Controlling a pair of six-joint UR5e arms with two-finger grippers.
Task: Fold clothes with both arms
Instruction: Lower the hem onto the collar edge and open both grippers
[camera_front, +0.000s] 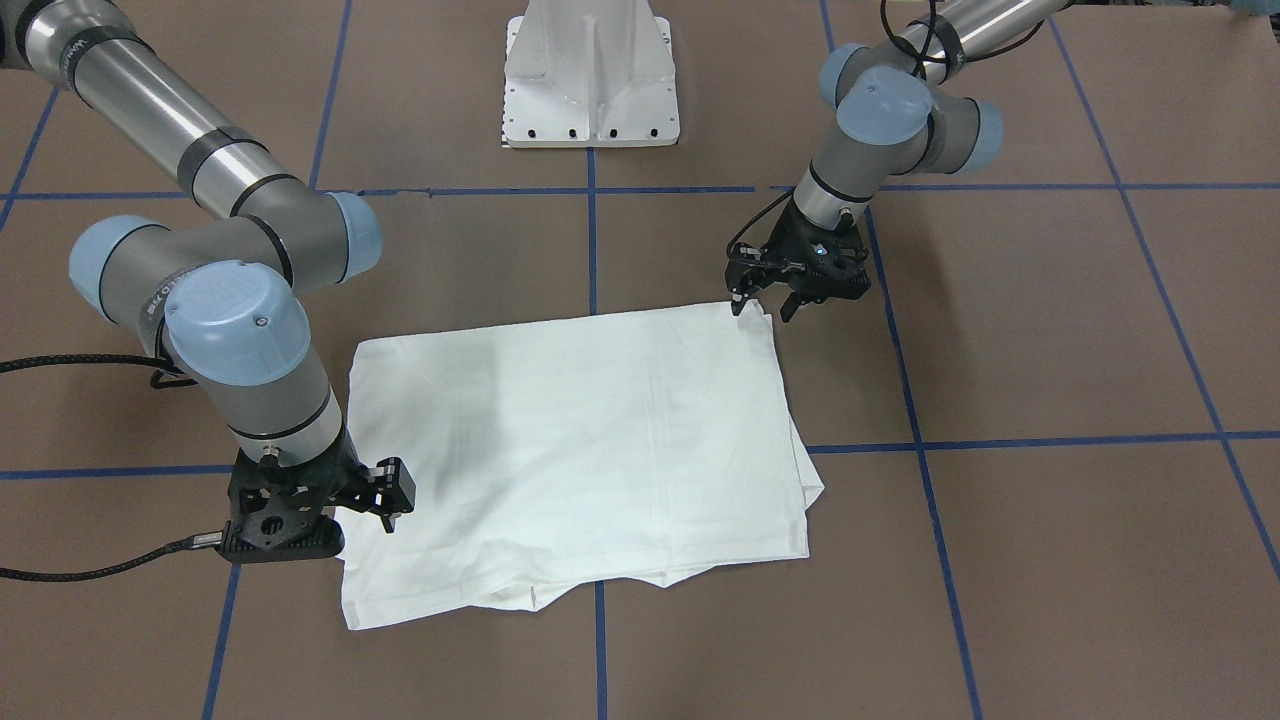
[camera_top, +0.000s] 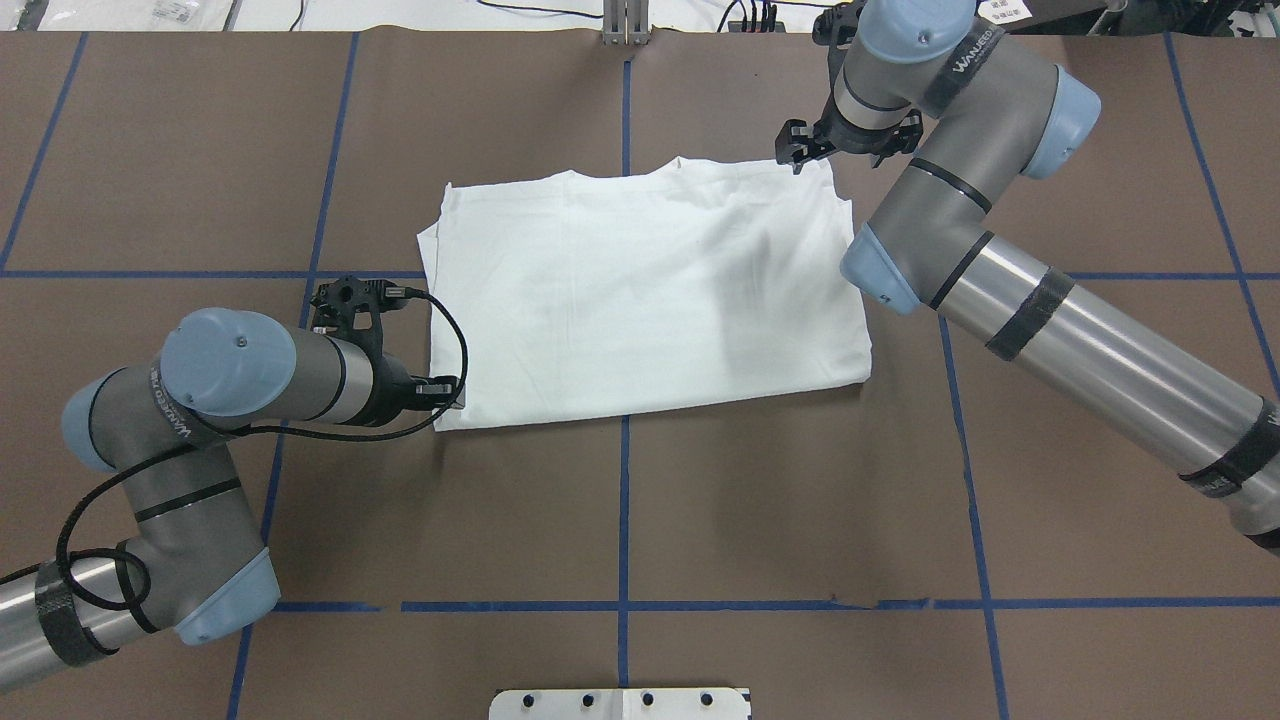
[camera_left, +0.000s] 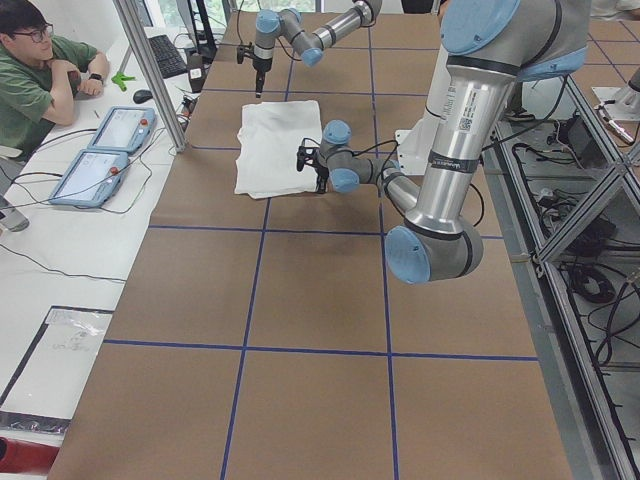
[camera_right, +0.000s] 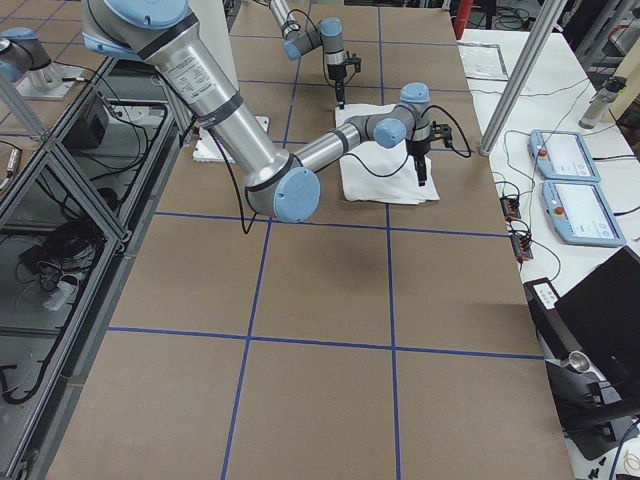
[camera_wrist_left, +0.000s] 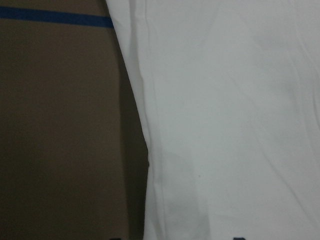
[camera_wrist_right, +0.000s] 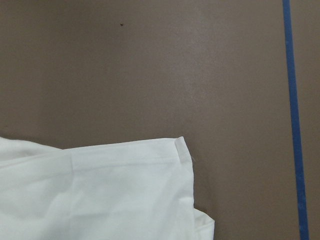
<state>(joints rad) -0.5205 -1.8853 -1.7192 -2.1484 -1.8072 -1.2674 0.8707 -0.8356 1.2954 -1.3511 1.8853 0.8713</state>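
A folded white cotton T-shirt (camera_top: 640, 290) lay on the brown table (camera_top: 800, 500). Both black grippers were released: left gripper (camera_front: 765, 306) at its near-left corner, right gripper (camera_top: 794, 160) far-right.

**Brown table, blue grid, bench alongside**

I work over a brown table (camera_top: 780, 480) ruled by blue tape lines (camera_top: 623, 500), with a white pedestal base (camera_front: 590, 80) at its edge. Past the far side, a person (camera_left: 30, 80) sits at a white bench (camera_left: 70, 240) carrying two tablets (camera_left: 122, 128).

Even overhead light, soft shadow on the shirt (camera_front: 600, 440), left-wrist view dim.
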